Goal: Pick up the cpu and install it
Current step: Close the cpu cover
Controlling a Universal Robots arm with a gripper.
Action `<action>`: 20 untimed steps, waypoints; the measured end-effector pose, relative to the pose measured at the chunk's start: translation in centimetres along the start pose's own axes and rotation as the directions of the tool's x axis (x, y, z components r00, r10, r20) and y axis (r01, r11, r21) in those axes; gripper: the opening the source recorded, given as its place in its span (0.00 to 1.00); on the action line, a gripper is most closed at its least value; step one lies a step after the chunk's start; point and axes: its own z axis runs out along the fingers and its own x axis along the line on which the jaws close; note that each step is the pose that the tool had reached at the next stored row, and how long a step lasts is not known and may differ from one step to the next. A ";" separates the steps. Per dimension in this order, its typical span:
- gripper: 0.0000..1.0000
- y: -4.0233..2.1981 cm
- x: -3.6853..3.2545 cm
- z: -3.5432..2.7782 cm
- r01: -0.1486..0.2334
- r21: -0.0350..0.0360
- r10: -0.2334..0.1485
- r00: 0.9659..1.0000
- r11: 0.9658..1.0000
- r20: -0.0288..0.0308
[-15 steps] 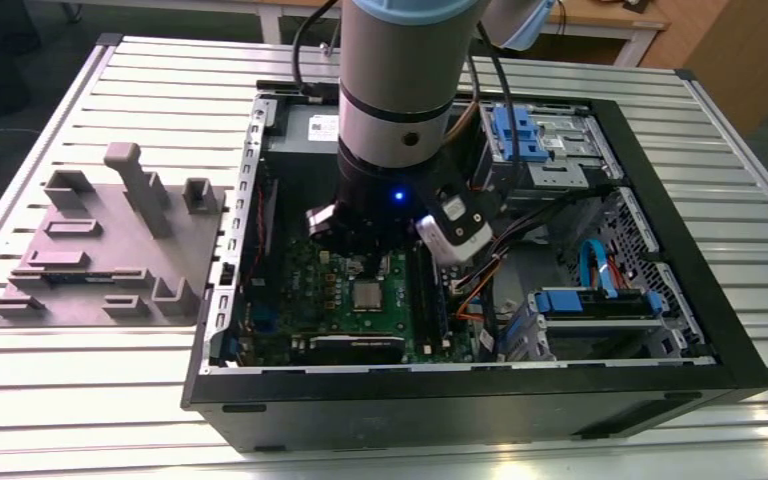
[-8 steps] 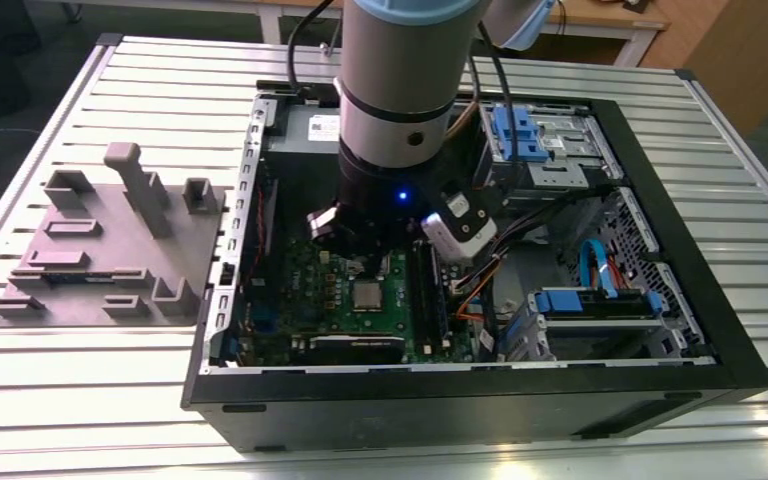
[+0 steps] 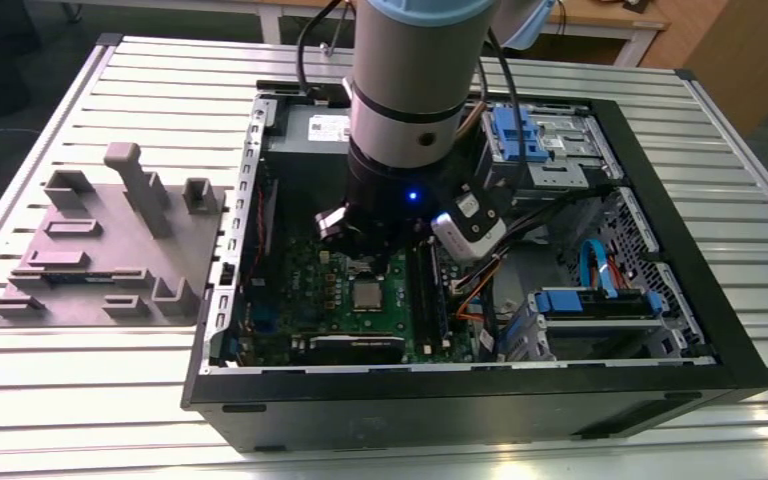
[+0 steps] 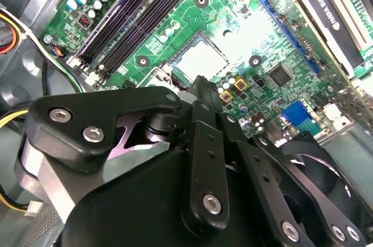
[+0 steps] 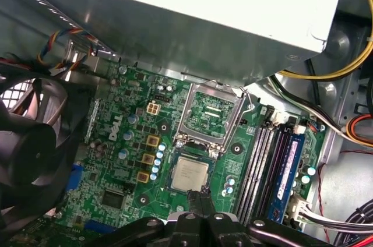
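Observation:
The cpu [image 5: 189, 174] is a small square chip with a shiny silver top. It lies flat in its socket on the green motherboard [image 5: 116, 171], and it shows bright in the second wrist view [image 4: 201, 60] and small in the exterior view [image 3: 367, 293]. The hinged metal frame [image 5: 211, 116] stands swung open beside it. My gripper [image 5: 201, 196] hangs just above one edge of the cpu, its two black fingers pressed together with nothing between them. In the second wrist view the gripper's [image 4: 201, 84] tips sit right at the chip's rim.
The arm [image 3: 411, 110] reaches down into an open black computer case [image 3: 464, 400]. A grey power supply box [image 5: 204, 2], a black fan [image 5: 29, 154], memory slots [image 5: 262, 165] and loose cables [image 5: 326, 66] crowd the socket. A grey fixture [image 3: 104, 250] sits on the slatted table.

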 end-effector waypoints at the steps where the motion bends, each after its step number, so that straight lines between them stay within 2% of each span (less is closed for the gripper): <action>1: 0.11 -0.02 -0.09 0.00 0.000 0.000 0.000 1.000 1.000 0.000; 13: 0.11 -0.03 -0.11 0.00 0.004 0.000 -0.004 1.000 1.000 0.000; 15: 0.11 -0.03 -0.11 0.00 0.022 0.000 -0.022 1.000 1.000 0.000; 17: 0.11 -0.03 -0.11 0.01 0.056 0.001 -0.056 0.998 0.998 -0.001; 20: 0.11 -0.03 -0.11 0.04 0.110 0.002 -0.110 0.994 0.994 -0.002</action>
